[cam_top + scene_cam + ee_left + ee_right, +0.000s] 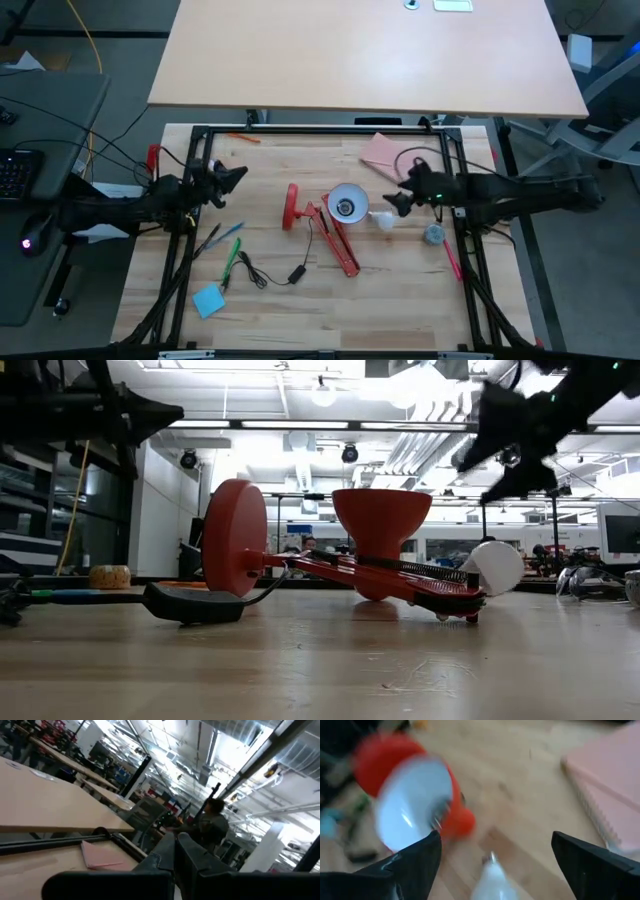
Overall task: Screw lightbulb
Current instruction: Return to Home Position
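Looking straight down, we find the lightbulb (pixel 384 220) lying on the table (pixel 400 300) just beside the red lamp (pixel 335 240), at 4 o'clock from the lamp's shade (pixel 347 203). The right tool (pixel 397 203) hangs above the table at 1 o'clock from the lightbulb. Its fingers (pixel 410 865) are spread wide and hold nothing, and the lightbulb shows lower down between them. The left tool (pixel 236 178) hovers at 10 o'clock from the lamp's round base (pixel 290 207), well apart from it, pressed together. A pink notebook (pixel 385 152) lies at 12 o'clock from the lightbulb.
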